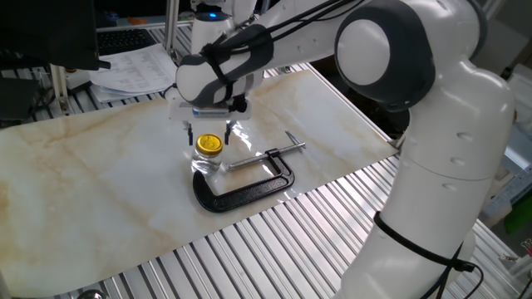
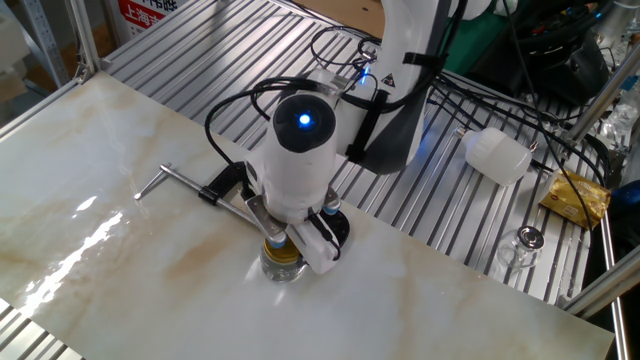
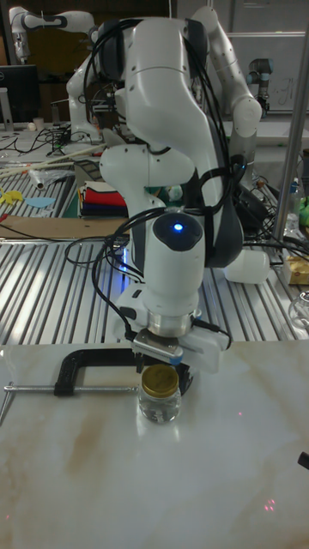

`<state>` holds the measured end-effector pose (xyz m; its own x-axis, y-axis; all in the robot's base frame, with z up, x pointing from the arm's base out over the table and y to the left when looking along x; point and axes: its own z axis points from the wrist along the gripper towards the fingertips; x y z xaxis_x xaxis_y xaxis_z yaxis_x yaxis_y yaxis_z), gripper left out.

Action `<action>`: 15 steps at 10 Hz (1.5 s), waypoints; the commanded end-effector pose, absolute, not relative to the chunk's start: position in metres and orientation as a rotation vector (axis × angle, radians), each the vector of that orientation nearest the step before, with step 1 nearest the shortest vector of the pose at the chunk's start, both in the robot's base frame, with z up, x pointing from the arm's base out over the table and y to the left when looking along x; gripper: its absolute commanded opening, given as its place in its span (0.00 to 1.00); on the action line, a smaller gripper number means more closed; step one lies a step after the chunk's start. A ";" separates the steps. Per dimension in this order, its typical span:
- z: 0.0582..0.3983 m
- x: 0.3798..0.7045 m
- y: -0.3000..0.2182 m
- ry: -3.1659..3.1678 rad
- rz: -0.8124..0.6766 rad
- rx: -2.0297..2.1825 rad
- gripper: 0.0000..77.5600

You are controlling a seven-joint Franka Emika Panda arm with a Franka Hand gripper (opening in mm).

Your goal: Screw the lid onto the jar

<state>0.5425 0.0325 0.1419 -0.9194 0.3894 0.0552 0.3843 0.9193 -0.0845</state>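
Observation:
A small clear glass jar (image 1: 208,161) stands on the marble tabletop, and the yellow lid (image 1: 209,145) sits on its mouth. My gripper (image 1: 209,130) hangs straight above the lid, open, with one finger on either side and slightly above the cap; neither finger touches it. In the other fixed view the wrist covers part of the jar (image 2: 282,268), and only a sliver of the lid (image 2: 283,253) shows under the gripper (image 2: 292,248). The tall fixed view has the lid (image 3: 160,379) on the jar (image 3: 160,405) directly below the gripper (image 3: 165,358).
A black C-clamp (image 1: 247,184) with a silver screw lies against the jar on its right; it also shows as the C-clamp (image 2: 218,184) and C-clamp (image 3: 81,358). A white bottle (image 2: 497,154), a yellow packet (image 2: 575,198) and a small glass (image 2: 526,243) sit on the slatted frame.

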 end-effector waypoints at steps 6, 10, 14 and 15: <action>0.141 0.539 0.022 -3.019 0.072 -0.587 0.99; 0.140 0.540 0.023 -3.020 0.036 -0.594 0.99; 0.138 0.542 0.026 -3.031 0.023 -0.594 0.99; 0.137 0.543 0.027 -3.032 0.025 -0.596 0.99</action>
<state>0.5409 0.0257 0.1373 -0.9247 0.3769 0.0538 0.3760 0.9263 -0.0258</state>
